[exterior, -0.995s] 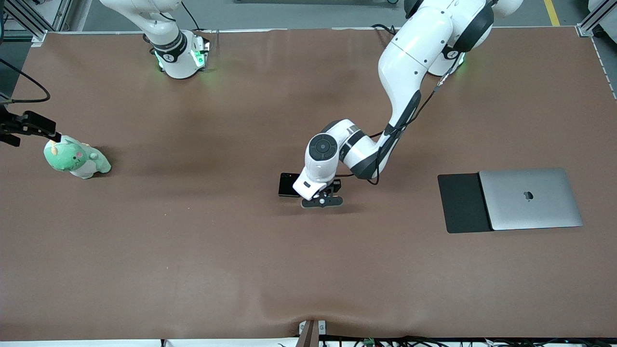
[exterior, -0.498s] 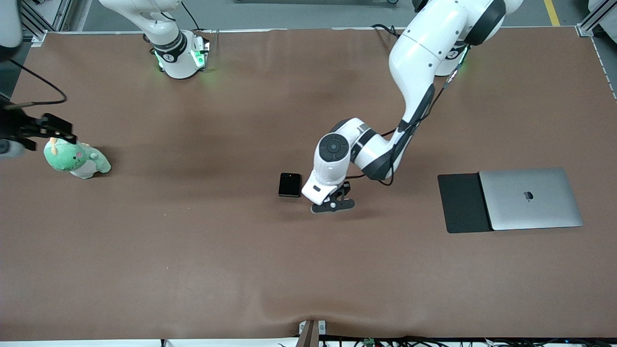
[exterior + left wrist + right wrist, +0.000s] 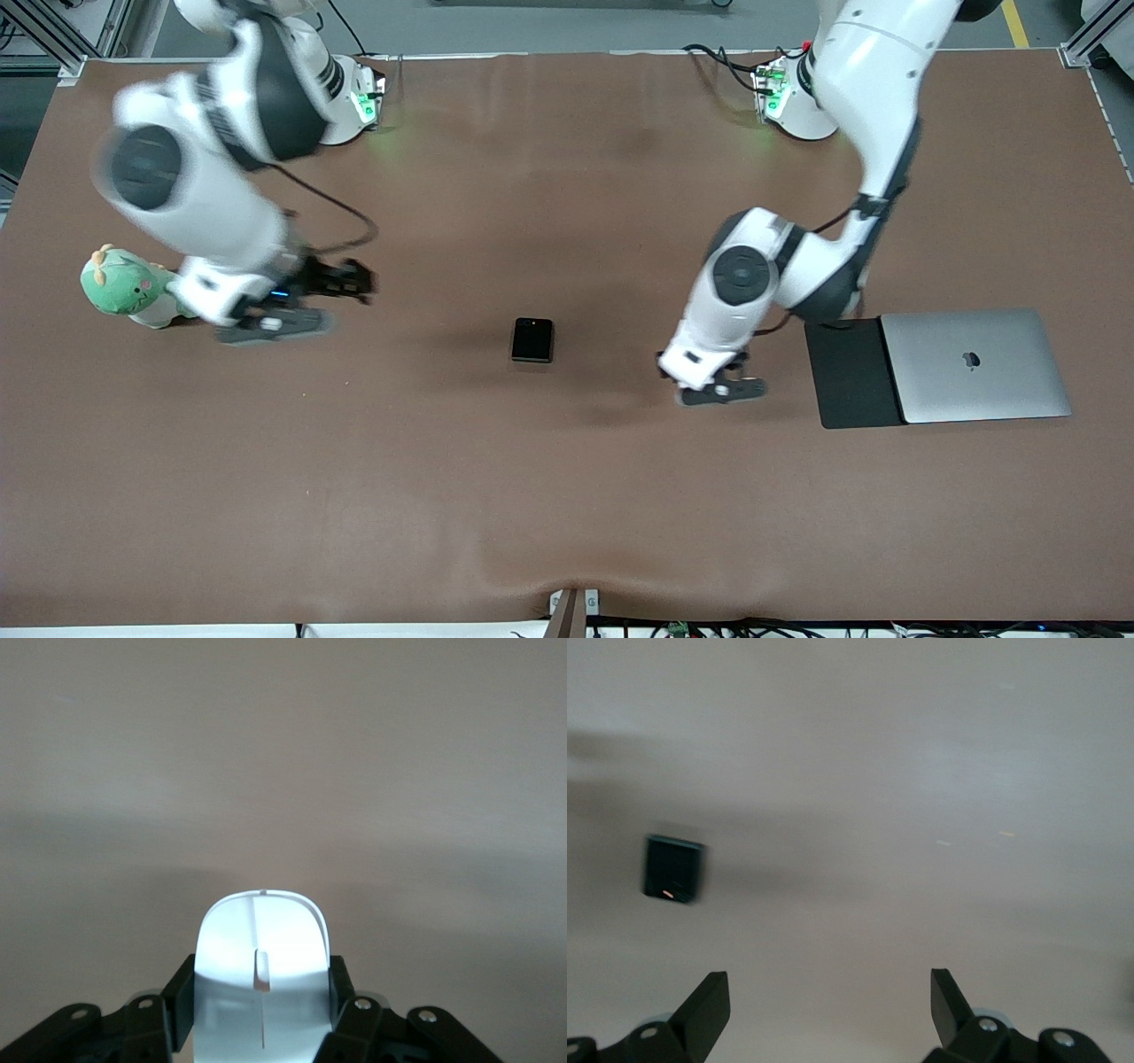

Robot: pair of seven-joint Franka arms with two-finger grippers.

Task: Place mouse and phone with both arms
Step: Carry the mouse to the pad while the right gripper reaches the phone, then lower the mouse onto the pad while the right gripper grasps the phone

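Currently the left arm's black two-finger gripper (image 3: 719, 390) hangs over bare brown table mat (image 3: 567, 496), between the small black rounded-corner slab phone (image 3: 532, 340) and the flat black rectangular pad (image 3: 852, 373). Left wrist view: its fingers (image 3: 177, 992) are clamped on both sides of the small white glossy oval mouse (image 3: 263, 979), thin grey line on top visible, mouse up off the mat. From the front view the mouse itself is hidden under the wrist.

Phone lies flat on the mat near the table's middle, nothing touching it, well apart from both grippers. Also shows in the right wrist view (image 3: 673, 869), blurred.

Right arm's black two-finger gripper (image 3: 275, 323) is over the mat toward the right arm's end of the table, just beside the green and white plush dragon toy (image 3: 133, 289); arm is motion-blurred. Right wrist view: its fingers (image 3: 709, 1005) are spread wide, nothing between them.

Closed silver laptop with apple logo (image 3: 974, 365) sits toward the left arm's end of the table, edge touching or overlapping the black pad; cannot tell which. Pad is just beside the left gripper, not under it.
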